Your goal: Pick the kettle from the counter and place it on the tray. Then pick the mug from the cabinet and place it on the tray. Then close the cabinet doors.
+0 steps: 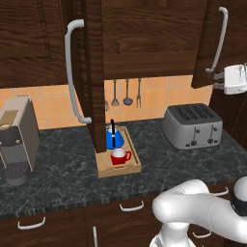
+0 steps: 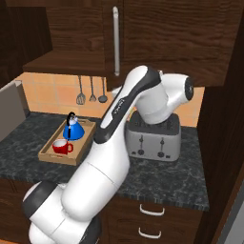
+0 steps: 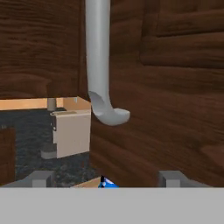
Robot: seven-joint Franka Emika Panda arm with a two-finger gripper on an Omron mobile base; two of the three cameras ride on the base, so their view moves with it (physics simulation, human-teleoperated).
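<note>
**Kettle and mug on tray, cabinet doors open**

While the kettle (image 1: 114, 139) and the red mug (image 1: 119, 156) sit together on the wooden tray (image 1: 132, 166) on the dark surface (image 1: 58, 183), both cabinet doors (image 1: 94, 72) stand ajar. Up at the right door's bar handle (image 3: 99, 65), the tool (image 3: 105, 177) faces the panel, fingertips (image 3: 41, 178) spread apart, clamping nothing. A toaster (image 1: 192, 126) stands right of the tray.
</note>
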